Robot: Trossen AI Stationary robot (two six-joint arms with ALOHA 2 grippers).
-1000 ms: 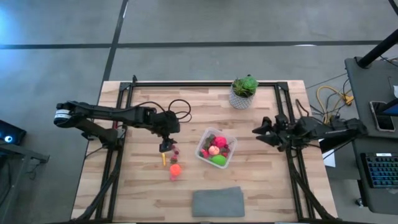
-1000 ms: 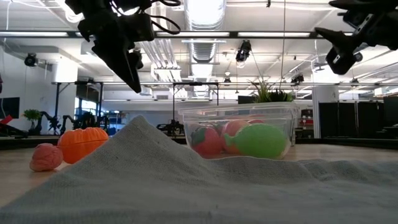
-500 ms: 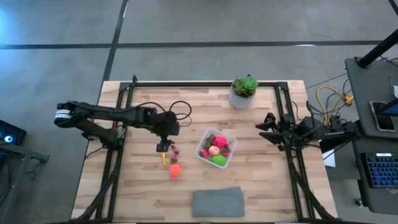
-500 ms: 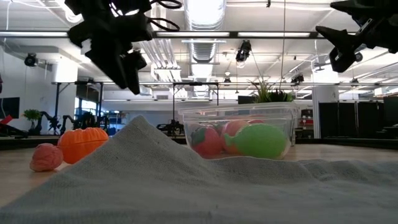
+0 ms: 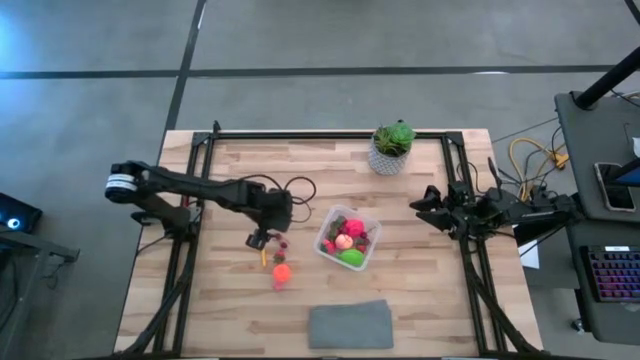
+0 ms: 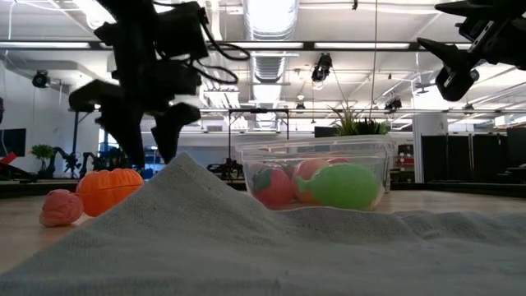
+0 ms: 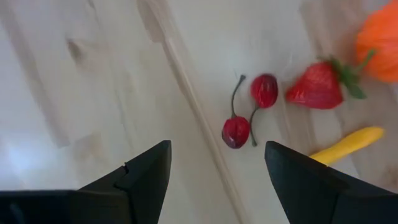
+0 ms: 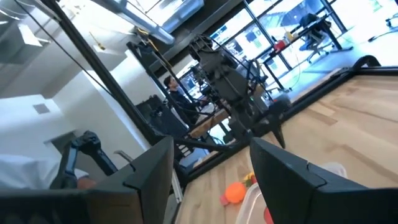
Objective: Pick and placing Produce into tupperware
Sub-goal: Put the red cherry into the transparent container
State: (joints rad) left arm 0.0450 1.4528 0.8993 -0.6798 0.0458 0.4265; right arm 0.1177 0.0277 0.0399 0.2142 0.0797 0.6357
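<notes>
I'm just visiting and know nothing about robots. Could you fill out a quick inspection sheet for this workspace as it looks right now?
Surface: wooden table with a dark frame.
Job's things: clear tub holding red, peach and green produce; cherries, strawberry, a yellow piece and an orange piece lie loose on the wood to its left.
Clutter: potted plant at the far edge; grey cloth at the near edge.
Grippers: left gripper open, empty, above the cherries; right gripper open, empty, raised at the right side.
Cables: black loops on the left arm; yellow cables off the table's right.
Surroundings: concrete floor, a desk with a keyboard, a big hall behind.
</notes>
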